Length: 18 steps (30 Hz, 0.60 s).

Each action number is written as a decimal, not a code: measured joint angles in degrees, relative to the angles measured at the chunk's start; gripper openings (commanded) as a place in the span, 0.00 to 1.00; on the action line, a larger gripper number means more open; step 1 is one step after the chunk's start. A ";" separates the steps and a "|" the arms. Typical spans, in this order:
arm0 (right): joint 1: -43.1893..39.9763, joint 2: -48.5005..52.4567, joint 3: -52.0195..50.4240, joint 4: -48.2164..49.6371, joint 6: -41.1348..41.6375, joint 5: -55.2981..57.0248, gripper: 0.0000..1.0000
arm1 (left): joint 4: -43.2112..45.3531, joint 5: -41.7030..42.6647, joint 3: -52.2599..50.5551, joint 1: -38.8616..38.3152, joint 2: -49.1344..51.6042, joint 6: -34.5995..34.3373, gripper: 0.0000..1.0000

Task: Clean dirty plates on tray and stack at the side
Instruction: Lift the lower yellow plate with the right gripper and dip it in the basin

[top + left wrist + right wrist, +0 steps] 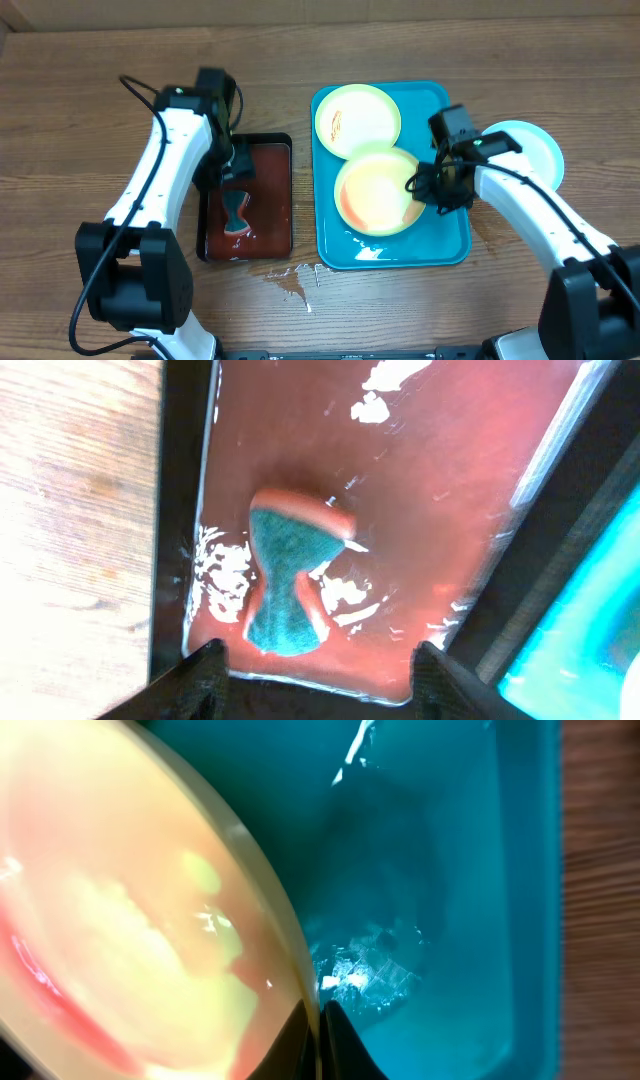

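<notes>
On the left of the wooden tabletop (80, 120), the left arm is reaching over a small black tray (272, 215) with a dark red, wet-looking inside. The left hand (322, 660) is hanging released above it, with its two fingers standing wide apart and gripping nothing. A teal sponge (290, 580) with a red-orange edge, pinched in at the waist, is lying flat on the floor of the black tray, apart from both fingers. Splashes of water (290, 280) are lying on the tabletop just in front of this tray.

To the right, the large turquoise tray (440, 235) is sitting beside the black one, with a little water shining on its floor. One of the plates is lying in it. The far yellow-green plate (358, 120) is resting in the tray's far left corner and is showing a small reddish mark near its left side. The near yellow-green plate (378, 190) is held up above the middle of the tray, its far edge over the first plate's near edge, and is carrying a curved red sauce smear along its left side.

The right hand (320, 1040) is clenched on the right rim of this near plate, its fingertips pinched together over the edge.

Farthest right, the light blue plate (535, 150) is sitting on the tabletop just outside the turquoise tray, partly hidden under the right arm.
</notes>
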 measured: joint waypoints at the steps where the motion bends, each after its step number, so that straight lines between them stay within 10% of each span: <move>1: 0.13 -0.22 2.21 -1.84 -0.68 0.42 0.04 | -1.25 0.39 1.90 0.15 0.00 0.26 0.81; 18: 26.38 0.87 19.17 9.18 -3.61 14.73 0.04 | -14.21 19.80 34.01 12.31 -0.11 0.09 0.95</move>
